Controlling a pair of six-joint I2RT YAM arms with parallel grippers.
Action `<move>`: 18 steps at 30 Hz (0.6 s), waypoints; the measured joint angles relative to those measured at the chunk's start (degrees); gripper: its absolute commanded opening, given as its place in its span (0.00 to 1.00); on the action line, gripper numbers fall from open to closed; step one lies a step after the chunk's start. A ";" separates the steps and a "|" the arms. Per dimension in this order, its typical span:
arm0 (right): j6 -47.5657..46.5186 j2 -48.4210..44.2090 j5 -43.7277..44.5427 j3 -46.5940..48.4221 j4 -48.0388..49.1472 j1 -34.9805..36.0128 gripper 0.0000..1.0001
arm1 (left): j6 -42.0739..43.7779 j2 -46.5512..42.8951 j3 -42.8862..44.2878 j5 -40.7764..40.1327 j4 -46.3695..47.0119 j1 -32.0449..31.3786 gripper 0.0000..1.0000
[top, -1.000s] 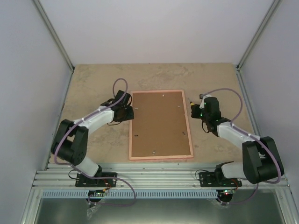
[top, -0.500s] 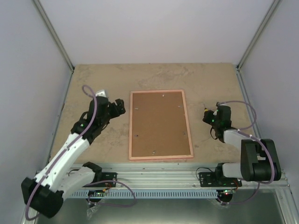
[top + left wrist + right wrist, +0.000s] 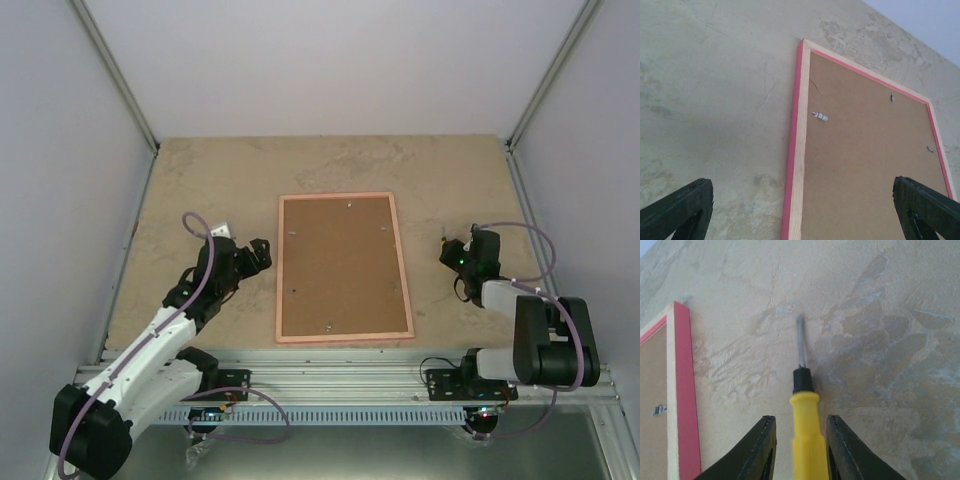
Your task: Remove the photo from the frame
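Lying board-side up on the surface (image 3: 200,180), the frame (image 3: 343,268) is sitting between the arms; the left end effector (image 3: 257,253) is gaping wide beside it, while the right end effector (image 3: 800,424) is opening to release a yellow screwdriver (image 3: 805,450).

— What colour is the frame (image 3: 793,145)?
— Bright pink along the outer edge, with a strip of pale bare wood inside it. The backing board (image 3: 870,170) is plain mid-brown, dotted with small silvery clips (image 3: 820,116).
— And the bench (image 3: 200,180)?
— Sandy beige, mottled with greyish blotches.
— The screwdriver (image 3: 807,440)?
— Yellow handle, black collar, dull grey shaft.
— The left hand (image 3: 802,200) and right hand (image 3: 801,422)?
— Both black. The arms (image 3: 150,345) are white and black, with purple cables (image 3: 195,225).
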 measured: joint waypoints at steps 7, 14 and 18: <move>-0.44 -2.43 0.96 -0.20 -2.64 -0.07 0.42 | -0.50 0.94 -2.29 0.98 4.61 0.00 1.00; -2.14 -6.23 0.57 0.22 -7.63 1.84 0.52 | -1.18 5.44 -2.71 3.63 6.32 0.00 1.00; -4.31 -6.88 -1.22 2.75 -11.26 6.49 0.53 | -1.49 10.86 -2.69 6.86 6.71 0.00 1.00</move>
